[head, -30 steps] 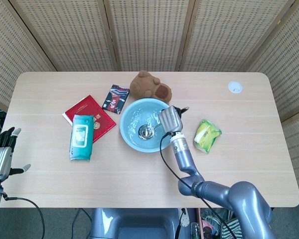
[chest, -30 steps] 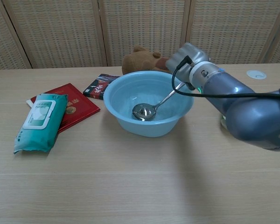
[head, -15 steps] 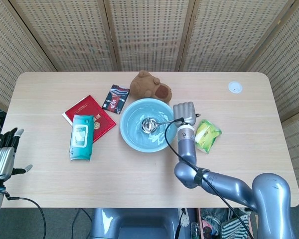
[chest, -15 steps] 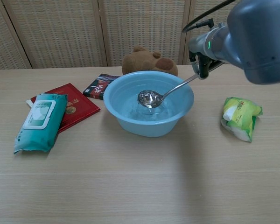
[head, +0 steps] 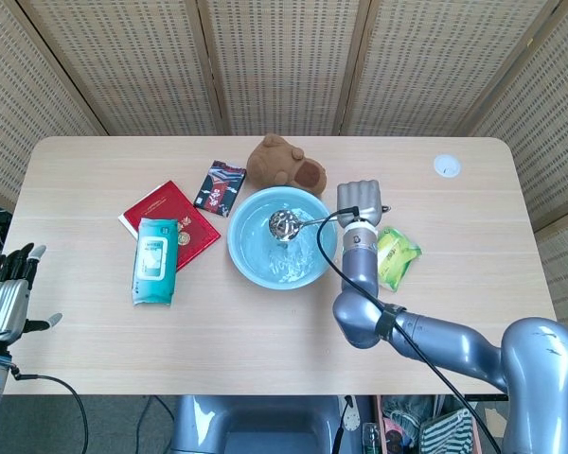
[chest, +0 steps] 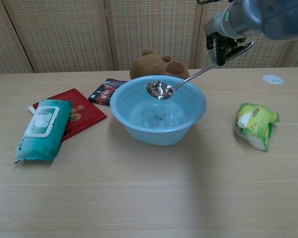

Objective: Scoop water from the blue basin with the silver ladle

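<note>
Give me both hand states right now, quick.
Left hand: open, holding nothing, off the table's left edge.
Right hand: holding the silver ladle, its bowl lifted over the blue basin.

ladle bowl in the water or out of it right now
Out. The ladle bowl hangs above the water in the basin, held by the right hand.

I see both views bright and evenly lit, with soft overhead light. Soft shadows sit under the blue basin point(chest: 158, 117) and the green packet point(chest: 256, 125). The ladle bowl point(chest: 159, 89) glints. Focus is sharp throughout; straight lines barely bend at the edges.
</note>
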Motion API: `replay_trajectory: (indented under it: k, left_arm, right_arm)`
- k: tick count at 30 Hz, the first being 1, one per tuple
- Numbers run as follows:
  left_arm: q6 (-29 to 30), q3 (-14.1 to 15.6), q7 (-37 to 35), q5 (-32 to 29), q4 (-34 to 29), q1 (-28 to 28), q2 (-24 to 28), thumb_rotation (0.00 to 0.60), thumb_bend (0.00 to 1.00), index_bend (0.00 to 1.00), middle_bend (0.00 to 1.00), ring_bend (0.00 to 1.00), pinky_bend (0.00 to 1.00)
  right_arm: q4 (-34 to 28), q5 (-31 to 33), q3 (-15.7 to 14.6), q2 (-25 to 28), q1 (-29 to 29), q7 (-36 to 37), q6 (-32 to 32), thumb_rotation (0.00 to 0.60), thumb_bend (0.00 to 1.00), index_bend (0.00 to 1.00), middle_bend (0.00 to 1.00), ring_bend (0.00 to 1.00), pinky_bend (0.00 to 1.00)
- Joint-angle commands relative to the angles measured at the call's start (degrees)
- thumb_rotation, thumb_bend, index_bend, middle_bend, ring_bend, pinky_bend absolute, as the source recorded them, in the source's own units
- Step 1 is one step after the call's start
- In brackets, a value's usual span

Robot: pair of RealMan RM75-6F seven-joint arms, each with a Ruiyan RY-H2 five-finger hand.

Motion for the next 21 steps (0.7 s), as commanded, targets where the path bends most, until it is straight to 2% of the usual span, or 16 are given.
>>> replay_trajectory:
  k: [1,5,11,21]
  left_arm:
    - [0.0,0.0,0.0,0.0,0.0,0.0,0.0,0.6,0.0,0.0,0.0,0.0,0.0]
    - [0.0,0.0,-0.1,0.0,0.0,0.0,0.1,0.6,0.0,0.0,0.0,0.0,0.0]
    - [0.0,0.1,-0.4,-0.1,-0.1,-0.1,0.3,0.6,0.0,0.0,0.0,0.0,0.0]
    - [-0.3,0.2,-0.7,-0.1,0.0,-0.2,0.4,0.6,0.0,0.0,0.0,0.0,0.0]
  right_arm:
    - [-0.9,2.1,-0.1,0.8,1.0,-1.0,1.1,0.6,0.96,0.72,0.94,0.87,1.0]
    - [-1.9,6.2,0.6,1.9,2.8,-3.0,3.0,0.6,0.96,0.72,0.94,0.87,1.0]
    - [-3.3,9.0,1.2,3.1,4.6,-3.9,4.9,0.6,0.96,0.72,0.94,0.87,1.0]
    - [-4.9,10.6,0.8,4.0,5.8,-3.6,6.4,0.6,0.96,0.72,0.94,0.87,1.0]
